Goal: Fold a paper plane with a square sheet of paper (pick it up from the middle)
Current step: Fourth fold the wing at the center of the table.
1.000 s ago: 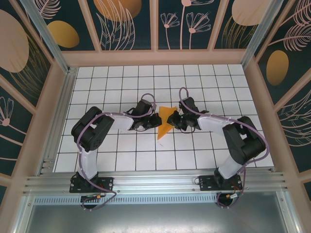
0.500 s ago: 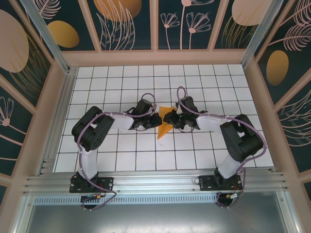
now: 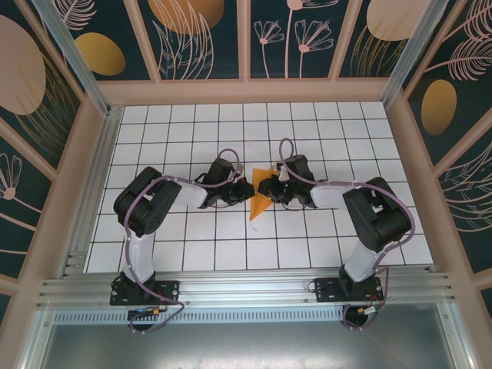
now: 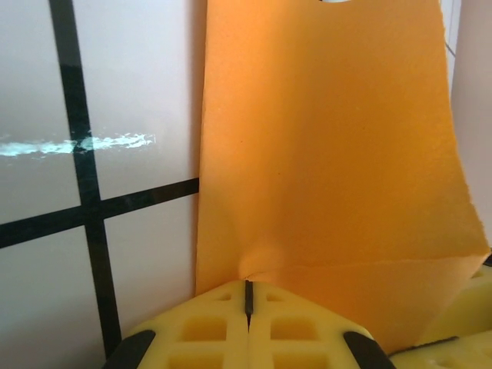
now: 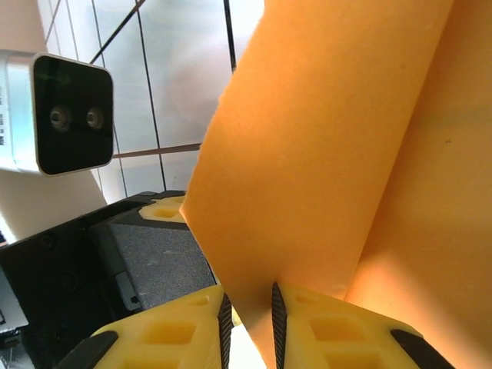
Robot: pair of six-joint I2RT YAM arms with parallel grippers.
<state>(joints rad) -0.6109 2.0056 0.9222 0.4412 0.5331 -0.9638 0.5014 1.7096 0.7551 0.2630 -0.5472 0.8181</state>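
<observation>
Paper (image 3: 259, 198) sits at the middle of the table (image 3: 323, 123), folded into a rough pointed wedge and held by the left claw only. Left claw (image 4: 247, 290) is pinched tight on 1 edge, right claw (image 5: 247, 306) part open around another flap. Wings and final creases seem left to do.

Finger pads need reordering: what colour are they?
Yellow moulded pads with square recesses; clearest in the left wrist view.

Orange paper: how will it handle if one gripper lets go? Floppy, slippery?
Probably floppy: the orange paper bows and puckers where the left gripper pinches it. Likely light: a flat panel stands up between the right gripper's open fingers. The fold seen in the right wrist view may stiffen it along that line.
</observation>
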